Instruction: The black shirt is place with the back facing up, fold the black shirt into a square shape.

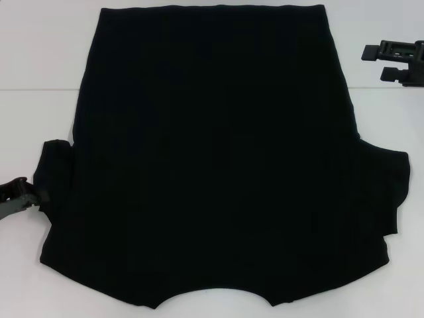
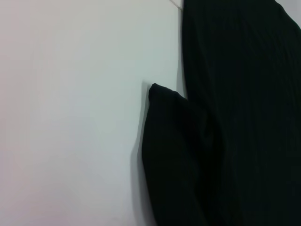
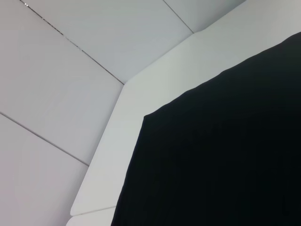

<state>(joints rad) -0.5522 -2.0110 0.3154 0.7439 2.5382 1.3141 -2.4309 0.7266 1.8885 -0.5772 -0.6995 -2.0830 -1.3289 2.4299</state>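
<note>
White table (image 1: 40, 40) holds black shirt (image 1: 218, 159); left tool (image 1: 33, 194) is closing on its sleeve.

Matt, soft black shirt (image 1: 212, 152) of cloth with faint ribbing, lying on smooth, slightly glossy white table (image 1: 40, 53).

Bright, even light; faint shadows.

The black shirt (image 1: 218, 159), plain and short-sleeved, lies spread flat on the white table (image 1: 40, 53). Its curved neckline sits at the table's near edge, its straight hem at the far edge. One sleeve lies bunched and folded over; the opposite sleeve spreads flat.
</note>
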